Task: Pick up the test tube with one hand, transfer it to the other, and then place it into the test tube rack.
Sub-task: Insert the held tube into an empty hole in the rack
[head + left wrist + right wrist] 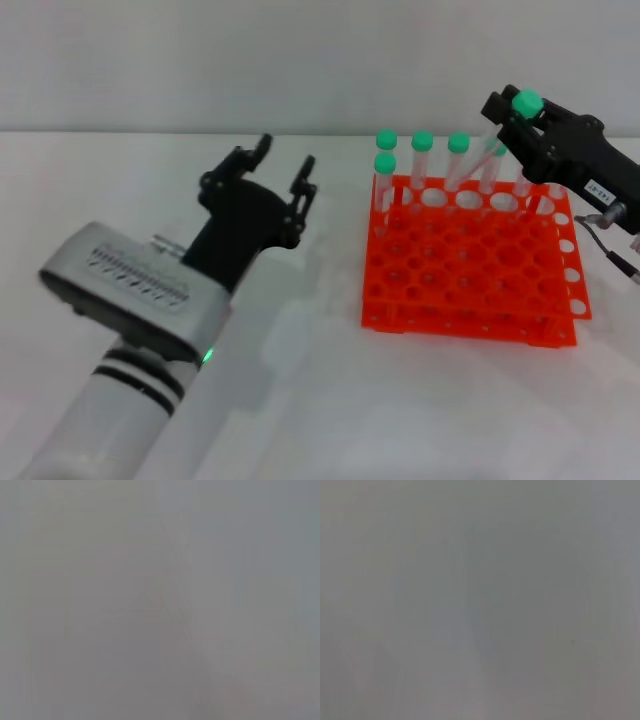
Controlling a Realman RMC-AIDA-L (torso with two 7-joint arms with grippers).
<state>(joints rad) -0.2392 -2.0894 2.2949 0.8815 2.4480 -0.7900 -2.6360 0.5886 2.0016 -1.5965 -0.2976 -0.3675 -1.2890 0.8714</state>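
six capped tubes (421, 160) in rack (470, 265); right gripper (520, 125) grasping test tube (500, 140); left gripper (275, 175) released.

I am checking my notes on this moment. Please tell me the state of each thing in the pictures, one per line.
Left gripper: open, empty, over the table left of the rack.
Right gripper: shut on the test tube, above the rack's far right corner.
Test tube: capped, held tilted, not yet in a hole.
Rack: upright on the table, mostly empty holes.
Other tubes: capped, standing, all but one in the far row.
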